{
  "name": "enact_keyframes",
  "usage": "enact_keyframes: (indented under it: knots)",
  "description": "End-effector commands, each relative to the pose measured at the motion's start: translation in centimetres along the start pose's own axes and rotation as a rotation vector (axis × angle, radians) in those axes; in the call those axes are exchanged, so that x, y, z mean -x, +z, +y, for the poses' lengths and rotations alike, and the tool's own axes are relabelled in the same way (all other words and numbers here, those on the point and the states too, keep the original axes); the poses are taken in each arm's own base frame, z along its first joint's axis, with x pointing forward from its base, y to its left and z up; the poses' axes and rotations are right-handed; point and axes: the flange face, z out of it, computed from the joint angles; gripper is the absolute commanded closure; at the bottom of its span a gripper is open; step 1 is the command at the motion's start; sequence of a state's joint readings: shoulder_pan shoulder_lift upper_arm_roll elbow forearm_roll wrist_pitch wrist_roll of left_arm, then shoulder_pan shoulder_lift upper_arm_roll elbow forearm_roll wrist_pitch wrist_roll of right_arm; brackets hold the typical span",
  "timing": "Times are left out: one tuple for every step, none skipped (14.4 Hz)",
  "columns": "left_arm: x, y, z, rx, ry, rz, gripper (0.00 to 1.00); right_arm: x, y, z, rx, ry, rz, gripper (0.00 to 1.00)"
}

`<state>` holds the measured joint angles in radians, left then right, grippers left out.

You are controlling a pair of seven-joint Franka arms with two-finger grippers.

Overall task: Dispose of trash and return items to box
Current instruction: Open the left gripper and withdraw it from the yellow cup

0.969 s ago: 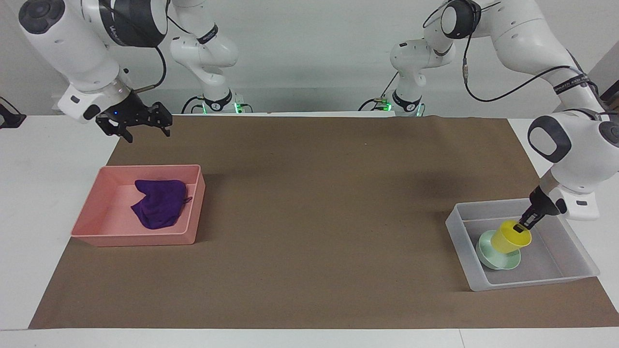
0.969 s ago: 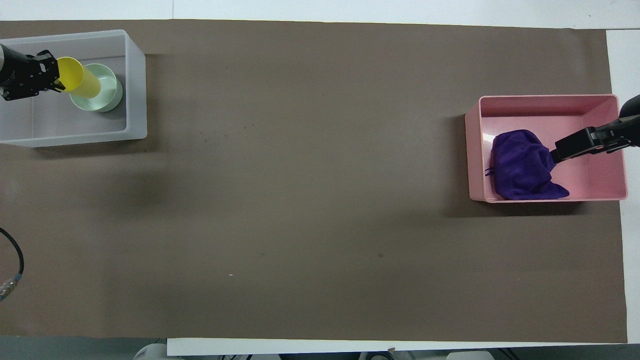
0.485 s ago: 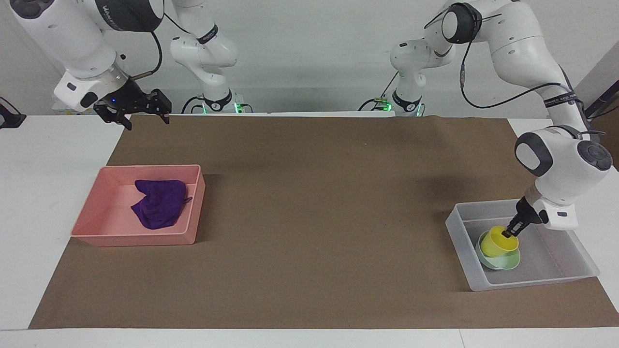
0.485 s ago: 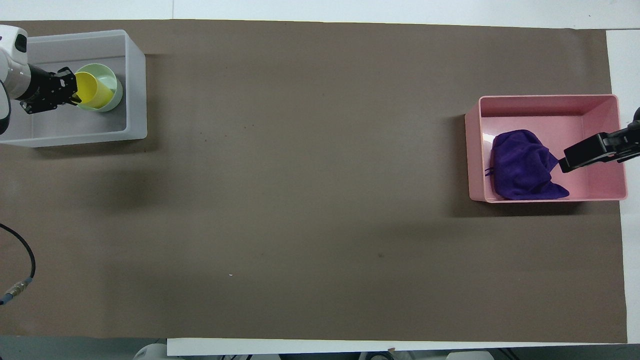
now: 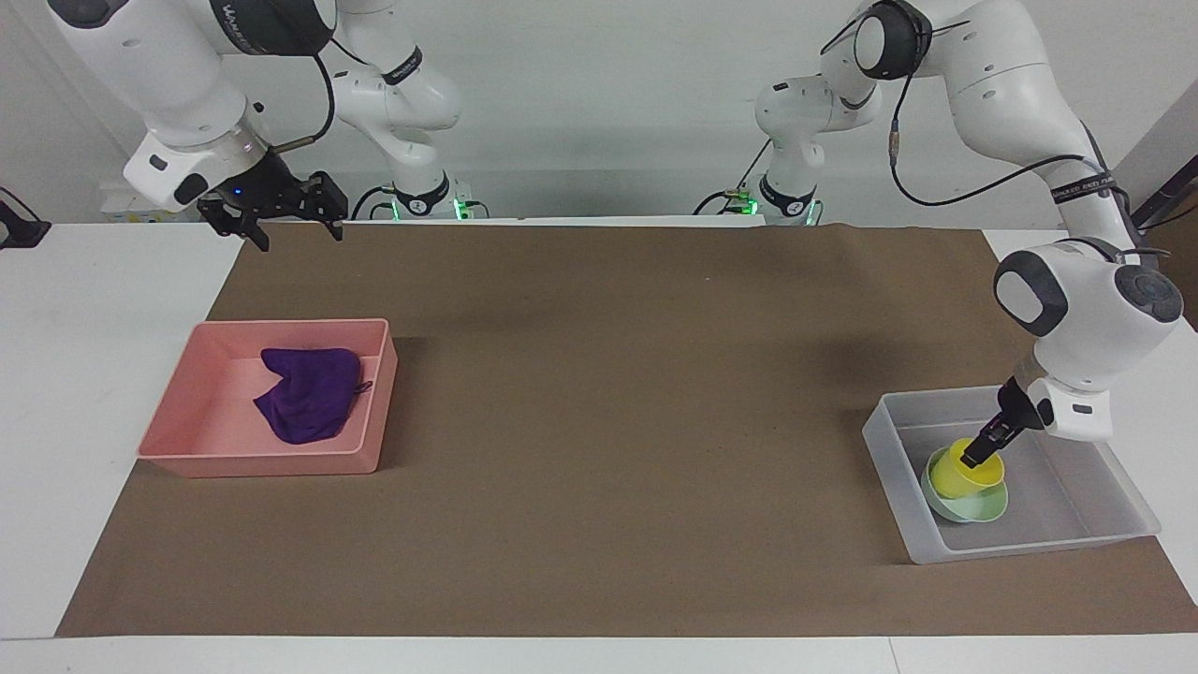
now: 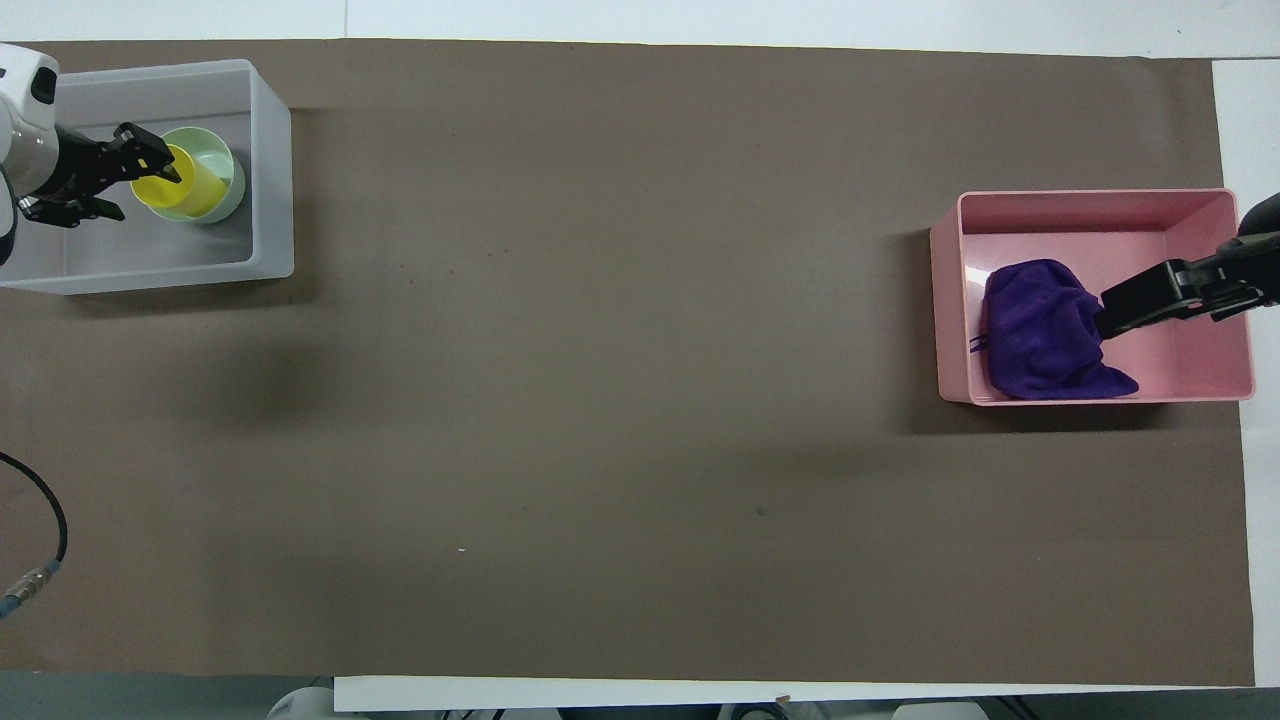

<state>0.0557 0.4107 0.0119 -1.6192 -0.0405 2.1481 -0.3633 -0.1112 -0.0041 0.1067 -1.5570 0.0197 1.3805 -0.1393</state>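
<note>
Cup (image 5: 964, 470), yellow, sits upright inside mint bowl (image 5: 969, 505), both in the clear box (image 5: 1076, 524) at the left arm's end of the table. I read the left gripper (image 5: 983, 451) with fingers spread, one inside the cup's rim. Purple rag (image 5: 309, 393) lies in the pink tray (image 5: 187, 440); right gripper (image 5: 281, 211) hangs open, raised.

My left tool (image 5: 979, 456) reaches low, its fingers apart. My right tool (image 5: 281, 208) hangs up high with its fingers wide apart.
</note>
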Motion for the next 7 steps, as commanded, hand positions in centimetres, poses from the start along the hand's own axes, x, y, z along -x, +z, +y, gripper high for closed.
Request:
enact_keyframes:
  knots:
    - [0.9,-5.7,0.2,-0.002,0.128,-0.019,0.00,0.5,0.2,-0.7,-0.026,0.010,0.016,0.01]
    - [1.6,-7.9,0.1,-0.002,0.213,-0.027,0.00,0.5,0.2,-0.7,-0.028,0.012,0.016,0.01]
    - [2.7,-9.8,0.3,-0.003,0.288,-0.052,0.00,0.6,0.1,-0.7,-0.027,0.010,0.018,0.01]
    - [3.7,-12.1,0.5,-0.001,0.317,-0.055,0.00,0.6,0.1,-0.7,-0.027,0.010,0.018,0.01]
    - [5.0,-14.2,1.2,0.002,0.338,-0.053,0.00,0.6,0.1,-0.7,-0.027,0.010,0.018,0.01]
    - [6.5,-16.4,2.0,0.000,0.361,-0.064,0.00,0.6,0.1,-0.7,-0.028,0.012,0.016,0.01]
    - [7.8,-17.9,2.6,-0.006,0.381,-0.085,0.00,0.6,0.1,-0.8,-0.027,0.010,0.016,0.01]
